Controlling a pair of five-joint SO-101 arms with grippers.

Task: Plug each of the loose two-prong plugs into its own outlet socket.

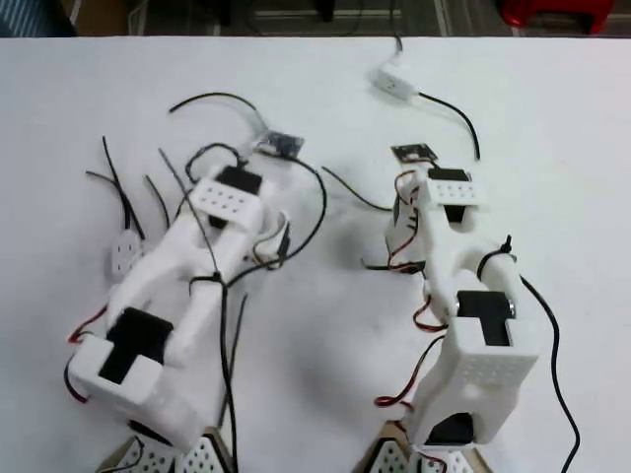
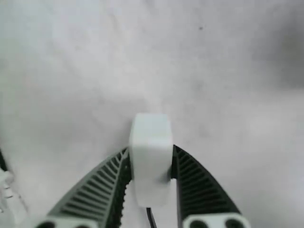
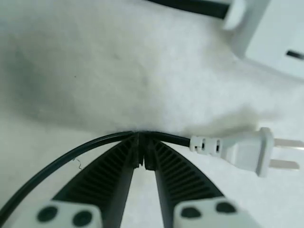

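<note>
Left pincer [image 2: 150, 155] was clamped on a white block [image 2: 151, 137], a thin black lead [image 2: 151, 217] trailing from its near end. Plug or adapter, could not tell; any prongs were hidden.

Right pincer [image 3: 144, 140] was pinched tight on the black cord [image 3: 71, 154] just behind the two-prong plug [image 3: 242, 152], likely to leave the prongs [image 3: 287, 141] free for aiming. Plug lay on the surface [image 3: 95, 57], not yet inserted.

Outlet socket [image 3: 275, 38] sat near, beyond it, cut off at the edge.

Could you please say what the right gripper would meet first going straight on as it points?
The right gripper likely meets bare table first, then the black cord by the outlet socket; depth unclear.
</note>
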